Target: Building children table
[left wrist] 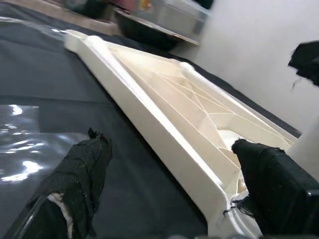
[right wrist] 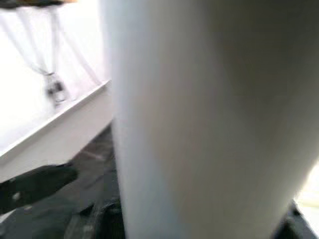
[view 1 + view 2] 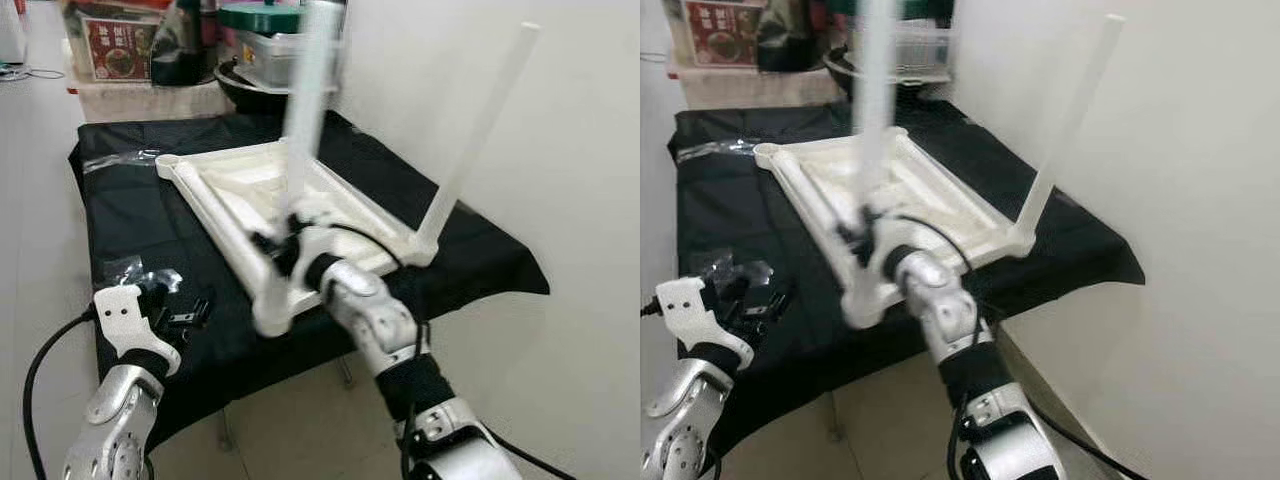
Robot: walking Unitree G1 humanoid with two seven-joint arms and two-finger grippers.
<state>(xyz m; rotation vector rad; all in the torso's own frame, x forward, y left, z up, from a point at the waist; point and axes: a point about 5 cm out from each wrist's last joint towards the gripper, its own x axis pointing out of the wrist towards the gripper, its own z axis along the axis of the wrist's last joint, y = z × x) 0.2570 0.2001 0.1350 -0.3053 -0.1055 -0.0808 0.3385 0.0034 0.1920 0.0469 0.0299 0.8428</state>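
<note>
While your right pincer (image 3: 283,238) grips a blurred white leg (image 3: 308,100) near its lower end, holding it almost upright over the near corner of the upturned tabletop (image 3: 270,190), the tabletop lies flat on the black-draped bench (image 3: 130,215). A second leg (image 3: 480,130) already stands tilted at the tabletop's right corner, close to the wall. Your left pincer (image 1: 169,194) hovers low over the cloth with its fingers (image 1: 79,174) spread wide, just beside the tabletop's long edge, with clear plastic wrap (image 3: 135,272) under it. Behind the bench, a dark pan (image 3: 255,85) and a lidded box (image 3: 275,45) sit; their contents are hidden.
</note>
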